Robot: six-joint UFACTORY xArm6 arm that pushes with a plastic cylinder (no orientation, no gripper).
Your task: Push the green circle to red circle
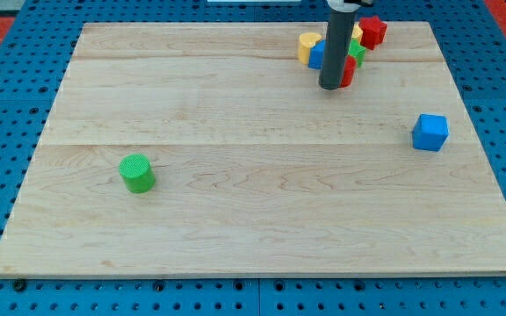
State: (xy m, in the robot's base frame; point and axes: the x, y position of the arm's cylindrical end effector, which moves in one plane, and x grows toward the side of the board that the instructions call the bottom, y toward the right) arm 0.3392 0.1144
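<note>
The green circle [136, 172] stands alone at the lower left of the wooden board [262, 219]. A red block [349, 72], whose shape is mostly hidden by the rod, sits in a cluster at the view's top, right of centre. My tip [332, 87] rests on the board at the lower edge of that cluster, touching or just in front of the red block. The tip is far to the upper right of the green circle.
The cluster at the top holds a yellow block [307, 45], a blue block [316, 56], a green block [358, 50] and a red block [373, 31]. A blue cube [430, 132] sits alone at the right. Blue pegboard surrounds the board.
</note>
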